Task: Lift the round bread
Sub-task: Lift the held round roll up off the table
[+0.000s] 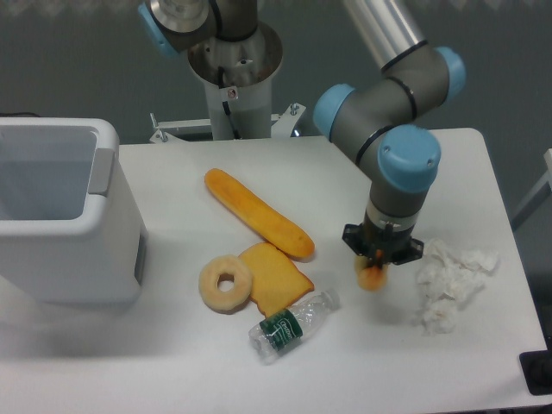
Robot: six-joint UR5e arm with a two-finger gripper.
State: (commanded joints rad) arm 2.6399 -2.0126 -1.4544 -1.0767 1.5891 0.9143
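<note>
You can see the gripper (377,266) right of the centre of the frame, pointing down, with its fingers closed narrow on the round bread (373,277). Only a small orange lump of the bread shows under the fingers, and a soft shadow lies on the table (483,172) just below it, so I judge that the bread hangs a little above the surface and does not rest on it; the height itself I cannot read. The main part of the task therefore looks done: the bread is gripped and seems lifted. What is left, in my opinion, is only to raise it more and to keep the hold firm, because the fingers seem to hold just its top part. The other things lie apart from it: the crumpled paper (448,280) just to the right, the long bread (259,214), the toast slice (274,278), the doughnut (226,284) and the small bottle (291,324) to the left, and the white bin (65,216) at the left edge.
</note>
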